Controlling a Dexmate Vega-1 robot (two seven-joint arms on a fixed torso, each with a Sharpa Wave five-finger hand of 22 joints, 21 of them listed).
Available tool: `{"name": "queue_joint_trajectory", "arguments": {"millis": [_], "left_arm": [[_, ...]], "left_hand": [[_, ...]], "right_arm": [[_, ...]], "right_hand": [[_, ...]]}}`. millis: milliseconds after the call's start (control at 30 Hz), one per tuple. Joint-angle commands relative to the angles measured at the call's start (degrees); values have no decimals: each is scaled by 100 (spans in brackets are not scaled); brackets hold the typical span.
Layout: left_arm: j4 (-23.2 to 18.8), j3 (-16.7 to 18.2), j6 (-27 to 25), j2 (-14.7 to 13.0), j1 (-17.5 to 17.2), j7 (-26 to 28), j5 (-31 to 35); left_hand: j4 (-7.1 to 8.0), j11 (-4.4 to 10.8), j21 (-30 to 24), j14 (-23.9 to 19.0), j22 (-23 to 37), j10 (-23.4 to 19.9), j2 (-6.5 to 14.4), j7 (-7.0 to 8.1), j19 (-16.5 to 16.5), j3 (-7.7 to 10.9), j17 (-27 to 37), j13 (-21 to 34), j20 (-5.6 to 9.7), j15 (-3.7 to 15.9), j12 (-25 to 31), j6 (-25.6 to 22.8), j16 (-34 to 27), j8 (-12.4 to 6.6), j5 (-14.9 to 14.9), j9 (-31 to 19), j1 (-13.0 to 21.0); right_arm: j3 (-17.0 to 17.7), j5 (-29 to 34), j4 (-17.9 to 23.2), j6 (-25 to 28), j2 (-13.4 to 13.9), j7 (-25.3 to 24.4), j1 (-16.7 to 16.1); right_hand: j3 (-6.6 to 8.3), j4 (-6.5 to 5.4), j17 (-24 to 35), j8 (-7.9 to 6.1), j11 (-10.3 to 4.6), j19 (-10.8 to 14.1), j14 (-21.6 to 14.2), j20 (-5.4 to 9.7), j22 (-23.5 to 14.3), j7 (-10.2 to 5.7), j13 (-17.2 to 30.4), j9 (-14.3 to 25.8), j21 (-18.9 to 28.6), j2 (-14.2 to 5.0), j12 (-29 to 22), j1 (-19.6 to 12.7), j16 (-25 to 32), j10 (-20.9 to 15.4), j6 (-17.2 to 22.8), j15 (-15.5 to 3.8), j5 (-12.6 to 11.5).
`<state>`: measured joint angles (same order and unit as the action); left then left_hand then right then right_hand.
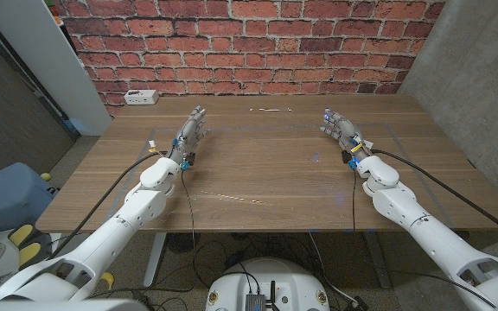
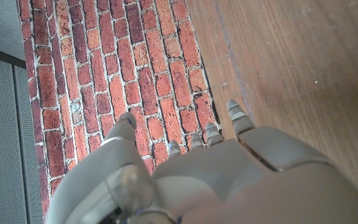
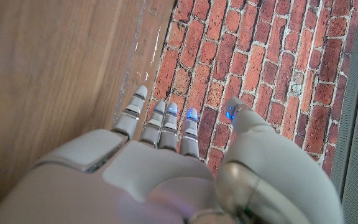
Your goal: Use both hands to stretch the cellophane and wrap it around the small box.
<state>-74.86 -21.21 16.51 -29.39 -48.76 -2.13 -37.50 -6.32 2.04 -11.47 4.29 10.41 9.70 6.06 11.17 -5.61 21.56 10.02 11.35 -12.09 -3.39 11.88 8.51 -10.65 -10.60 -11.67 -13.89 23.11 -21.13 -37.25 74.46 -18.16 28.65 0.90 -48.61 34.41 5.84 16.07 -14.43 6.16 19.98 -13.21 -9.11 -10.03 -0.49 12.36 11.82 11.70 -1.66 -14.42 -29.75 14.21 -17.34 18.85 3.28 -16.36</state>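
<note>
We see the left hand (image 1: 194,128) w/ fingers stretched out and apart, holding nothing, toward the far left of the wooden table (image 1: 266,173). The right hand (image 1: 341,130) is likewise empty, fingers extended, far right. A faint cellophane strip (image 1: 271,110) glints by the far edge – box we can't make out. Beyond it, a brick wall (image 1: 249,43).
</note>
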Motion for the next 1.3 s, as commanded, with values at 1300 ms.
{"name": "queue_joint_trajectory", "arguments": {"millis": [1300], "left_arm": [[-108,-122,-410,-174,110,-362,-113]], "left_hand": [[159,-223,-161,-1039,94,-548,80,-38,-324,-31,67,-28,-25,-126,182,-322,-225,-62,97,331,-413]], "right_arm": [[-392,2586,2658,3711,1302,-2711,-310]], "right_hand": [[-127,77,7,-138,-136,369,-540,177,-27,119,-33,-64,97,-710,-145,-93,281,-803,1069,-209,178]]}}
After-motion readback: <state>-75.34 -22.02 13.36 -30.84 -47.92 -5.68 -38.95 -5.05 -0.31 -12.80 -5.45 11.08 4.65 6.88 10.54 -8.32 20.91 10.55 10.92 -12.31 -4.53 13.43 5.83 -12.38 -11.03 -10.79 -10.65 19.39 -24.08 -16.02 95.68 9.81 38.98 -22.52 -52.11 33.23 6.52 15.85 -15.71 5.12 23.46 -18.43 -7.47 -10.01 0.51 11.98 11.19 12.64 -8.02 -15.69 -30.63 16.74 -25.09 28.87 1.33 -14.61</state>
